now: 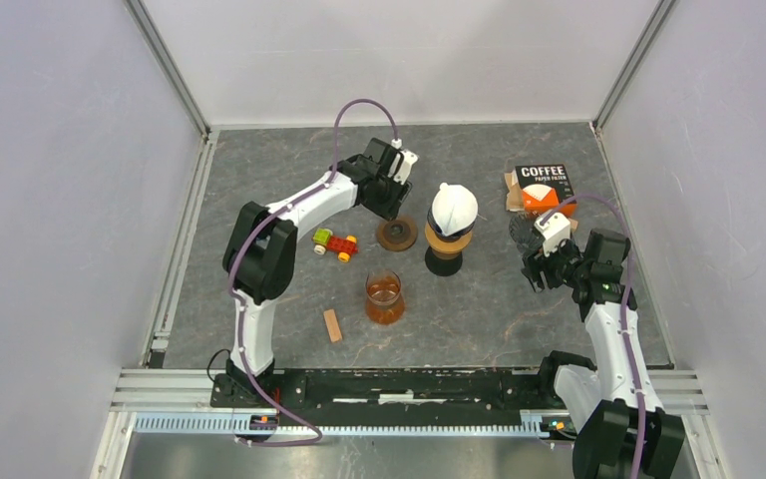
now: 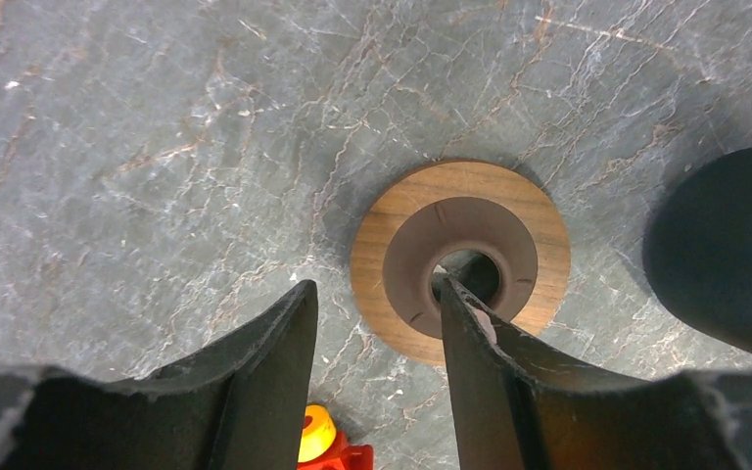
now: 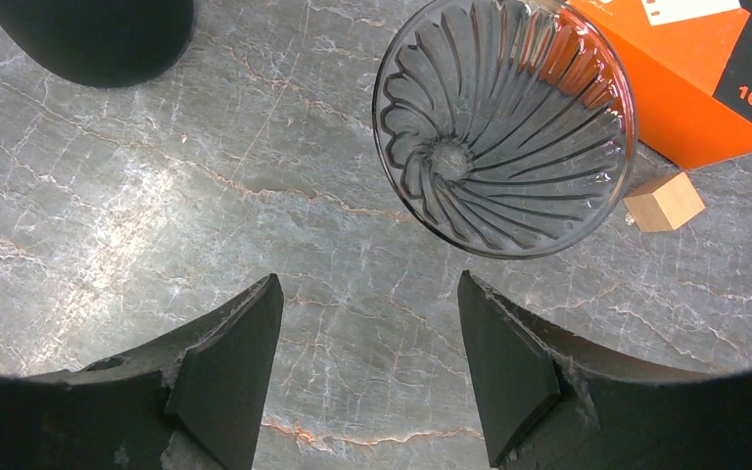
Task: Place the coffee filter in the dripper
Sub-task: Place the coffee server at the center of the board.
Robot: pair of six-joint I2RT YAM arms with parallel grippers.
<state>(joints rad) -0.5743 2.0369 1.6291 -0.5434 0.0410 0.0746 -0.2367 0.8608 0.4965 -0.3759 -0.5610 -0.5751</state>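
Right pincer [image 3: 367, 294] is hanging over bare table [image 1: 259, 180] with its jaws standing wide apart and nothing between them, so it isn't gripping anything. Just ahead of it the glass dripper [image 3: 504, 127] is lying tipped on its side, ribbed inside facing the wrist cam, right beside the orange and black coffee filter box [image 3: 685, 88]. A small wooden cube [image 3: 663, 202] is sitting near the dripper's rim, up by the box. Can't tell from these shots whether a loose filter is lying out anywhere. Moving left, a white cone [image 1: 454, 208] is resting on a wood-banded stand with a black base, mid-table. Left pincer [image 2: 377, 294] is hovering about half open over a flat wooden ring [image 2: 539, 235], one finger lining up with the ring's center hole. It's not holding anything, and I can't tell if it's touching. Closer to the arm bases, a little toy car [image 1: 335, 242], a glass carafe of brown liquid [image 1: 385, 297] and a wooden stick [image 1: 332, 324] are sitting around.
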